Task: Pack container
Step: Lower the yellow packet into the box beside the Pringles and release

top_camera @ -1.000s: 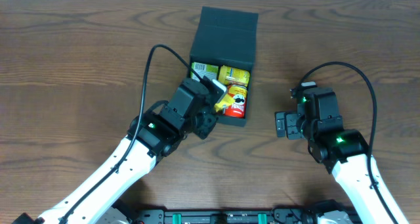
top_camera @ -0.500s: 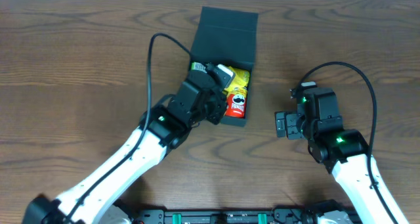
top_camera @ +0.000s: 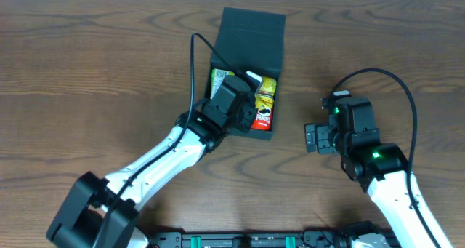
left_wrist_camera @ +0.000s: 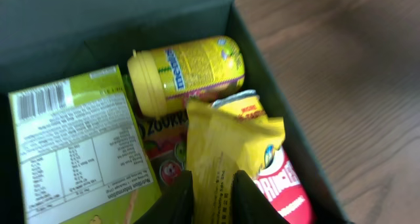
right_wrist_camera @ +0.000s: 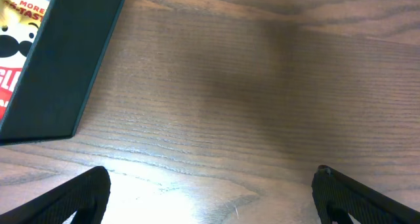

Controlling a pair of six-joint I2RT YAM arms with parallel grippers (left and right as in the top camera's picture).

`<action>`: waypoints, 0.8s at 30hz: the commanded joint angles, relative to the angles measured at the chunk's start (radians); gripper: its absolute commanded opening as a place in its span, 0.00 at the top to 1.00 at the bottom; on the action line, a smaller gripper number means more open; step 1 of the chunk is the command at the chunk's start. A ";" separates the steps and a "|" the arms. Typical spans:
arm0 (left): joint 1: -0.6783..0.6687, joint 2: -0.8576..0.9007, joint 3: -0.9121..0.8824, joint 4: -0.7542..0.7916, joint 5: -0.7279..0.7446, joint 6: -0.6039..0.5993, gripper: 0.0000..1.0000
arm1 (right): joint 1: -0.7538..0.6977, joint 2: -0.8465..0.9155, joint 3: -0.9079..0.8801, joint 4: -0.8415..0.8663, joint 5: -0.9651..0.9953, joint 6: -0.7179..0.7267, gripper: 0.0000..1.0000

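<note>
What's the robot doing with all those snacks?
It's packing the dark green container. The left gripper is shut on a yellow snack packet, holding it over the open container, where a Mentos bottle, a Pringles can and a light-green carton lie. The right gripper hangs open above the table beside it.

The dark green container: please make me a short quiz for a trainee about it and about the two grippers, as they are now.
1. True or false: the right gripper is shut.
2. What does the left gripper pinch? A) yellow packet B) Mentos bottle C) green carton
3. Fill in: the lid of the container is ____.
Key: 1 false; 2 A; 3 open.
</note>
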 commanded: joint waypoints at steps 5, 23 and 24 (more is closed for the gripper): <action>0.003 0.060 0.011 0.026 -0.030 -0.076 0.79 | -0.005 0.000 -0.003 0.001 0.011 -0.008 0.01; 0.003 0.064 0.011 0.072 -0.103 -0.132 0.78 | -0.005 0.000 -0.003 0.001 0.010 -0.008 0.01; 0.003 0.064 0.011 0.065 -0.112 -0.139 0.78 | -0.005 0.000 -0.003 0.001 0.010 -0.008 0.01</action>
